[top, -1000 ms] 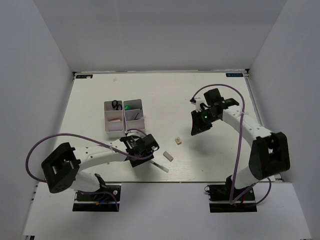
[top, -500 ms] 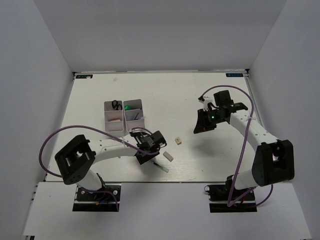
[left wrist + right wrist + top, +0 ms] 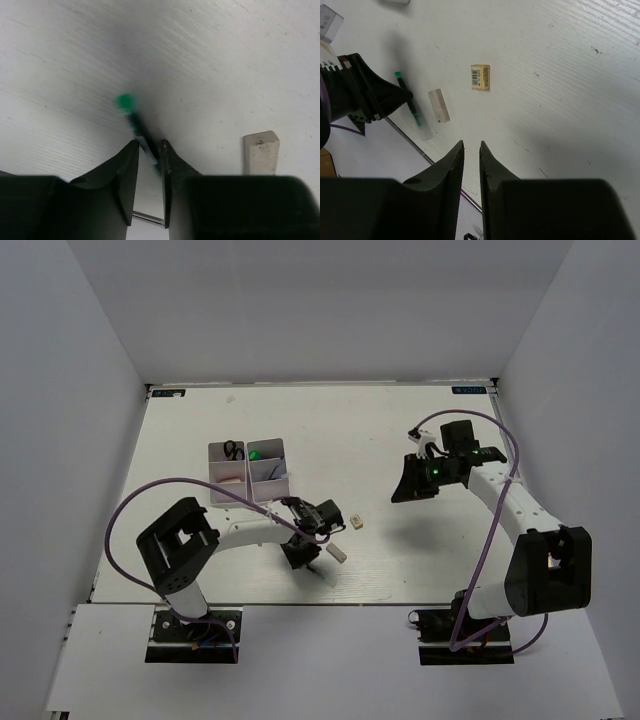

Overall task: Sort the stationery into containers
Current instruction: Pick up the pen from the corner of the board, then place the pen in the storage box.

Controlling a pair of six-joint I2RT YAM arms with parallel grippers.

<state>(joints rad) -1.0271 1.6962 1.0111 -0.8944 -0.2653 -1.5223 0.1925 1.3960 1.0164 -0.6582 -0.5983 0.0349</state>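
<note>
A thin pen with a green end [image 3: 141, 134] lies on the white table near its front edge. My left gripper [image 3: 149, 145] stands over the pen with a finger on each side, and the gap is wider than the pen. In the top view this gripper [image 3: 304, 557] sits on the pen's left end [image 3: 323, 573]. A grey eraser [image 3: 338, 552] lies just right of it and a beige barcoded eraser [image 3: 355, 523] a little farther. Two pale trays [image 3: 213, 482] [image 3: 286, 466] stand behind, holding scissors [image 3: 232, 450] and a green-capped marker [image 3: 256, 453]. My right gripper [image 3: 402, 490] hovers empty, its jaws a narrow slit apart.
The right wrist view shows the beige eraser [image 3: 480, 77], the grey eraser [image 3: 439, 105], the pen [image 3: 416, 114] and the table's front edge [image 3: 410, 140]. White walls enclose the table on three sides. A purple cable loops from each arm.
My left gripper has swung right and down onto the pen's left end. My right arm has drawn back to the right, away from the erasers.
</note>
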